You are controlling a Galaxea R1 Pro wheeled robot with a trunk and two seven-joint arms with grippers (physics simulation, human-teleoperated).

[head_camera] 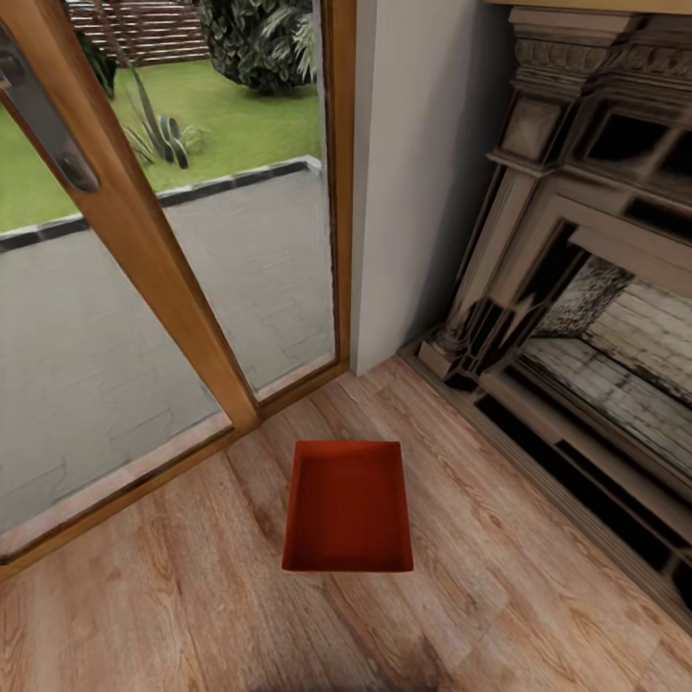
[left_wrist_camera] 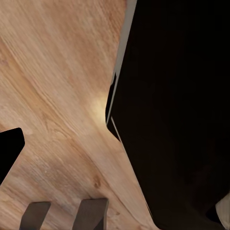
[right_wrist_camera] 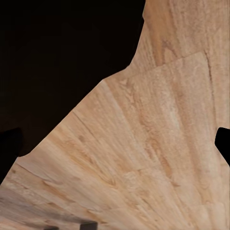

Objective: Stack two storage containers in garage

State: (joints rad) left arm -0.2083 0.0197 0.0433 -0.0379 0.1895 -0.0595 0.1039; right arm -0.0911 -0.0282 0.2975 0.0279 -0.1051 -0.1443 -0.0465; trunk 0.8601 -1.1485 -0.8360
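Pale wood plank floor (head_camera: 192,577) throughout, seen from the head between a glass door (head_camera: 144,288) on the left, a white wall (head_camera: 413,173) and a carved fireplace (head_camera: 577,288) on the right. One red-orange bin (head_camera: 348,507), open-topped and empty, flat on the planks. Left claw (left_wrist_camera: 64,215): two grey fingertips apart, over bare planks beside a dark body (left_wrist_camera: 182,120). Right claw (right_wrist_camera: 72,224): barely visible, spread or pressed together cannot tell.

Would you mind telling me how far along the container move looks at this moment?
Nothing looks done yet. One red container sits open and empty on the wood floor, between the glass door and the fireplace. Nothing is in hand: the left gripper hangs above bare floorboards. Picking this container up, finding the second, and carrying and stacking both in the garage all remain.
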